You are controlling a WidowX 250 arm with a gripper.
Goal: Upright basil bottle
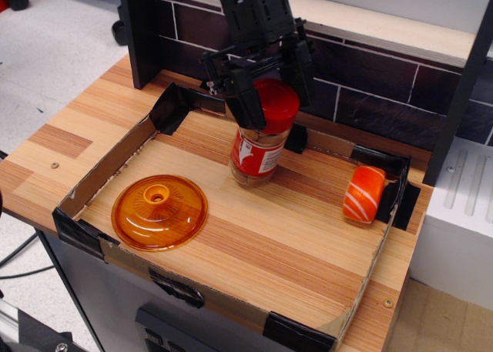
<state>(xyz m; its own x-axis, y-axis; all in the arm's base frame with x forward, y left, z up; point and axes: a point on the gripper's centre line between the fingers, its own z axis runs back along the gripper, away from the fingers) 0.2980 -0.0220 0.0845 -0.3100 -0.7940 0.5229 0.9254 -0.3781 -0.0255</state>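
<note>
Now the bottle stands nearly upright, its base on or just at the wood floor of the tray, toward the back middle. It leans slightly, the red cap tipped a little to the right. The gripper comes down from above, and its dark fingers flank the cap and neck. That high grip suits the job, since holding near the top lets the base swing down and settle flat. The jaws look closed on the cap, though from this angle it is hard to be sure they press it rather than merely bracket it.

Judging by the pose, the righting is almost finished. What remains is probably a release and a straight lift, and the slight lean means a sideways drag could tip the bottle again.

There is room around it. The lid lies flat well to the front left, and the sushi piece rests near the right corner, both well apart from the bottle. The nearest edge is the rear cardboard rim with its black tape, just behind the bottle. The brick backsplash rises beyond that, so clear space lies upward and forward.
</note>
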